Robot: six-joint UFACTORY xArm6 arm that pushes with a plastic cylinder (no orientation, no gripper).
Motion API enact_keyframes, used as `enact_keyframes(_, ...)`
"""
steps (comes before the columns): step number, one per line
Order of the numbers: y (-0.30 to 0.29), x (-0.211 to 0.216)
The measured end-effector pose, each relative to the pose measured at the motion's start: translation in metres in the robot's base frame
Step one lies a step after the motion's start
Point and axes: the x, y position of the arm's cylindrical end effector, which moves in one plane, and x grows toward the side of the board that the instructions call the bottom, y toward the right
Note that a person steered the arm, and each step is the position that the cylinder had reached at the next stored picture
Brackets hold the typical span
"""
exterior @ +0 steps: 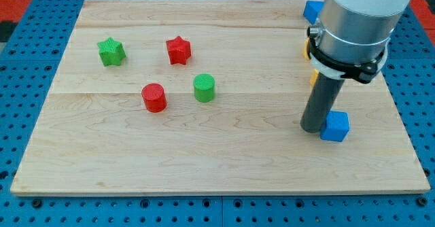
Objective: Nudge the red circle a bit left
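Observation:
The red circle (154,97) lies on the wooden board left of centre. A green circle (204,88) sits just to its right. A red star (178,49) is above them and a green star (111,51) is at the upper left. My tip (313,127) rests on the board far to the right of the red circle, touching the left side of a blue cube (335,126).
Another blue block (312,11) sits at the top right, partly behind the arm. Yellow or orange pieces (306,49) peek out behind the arm's body. The board (217,166) lies on a blue perforated surface.

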Motion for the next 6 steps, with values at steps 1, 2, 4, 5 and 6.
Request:
enact_keyframes(1,-0.074,0.000)
enact_keyframes(2,-0.135,-0.007)
enact_keyframes(4,-0.198,-0.054)
enact_keyframes(5,-0.209,-0.071)
enact_keyframes(6,-0.176,-0.079)
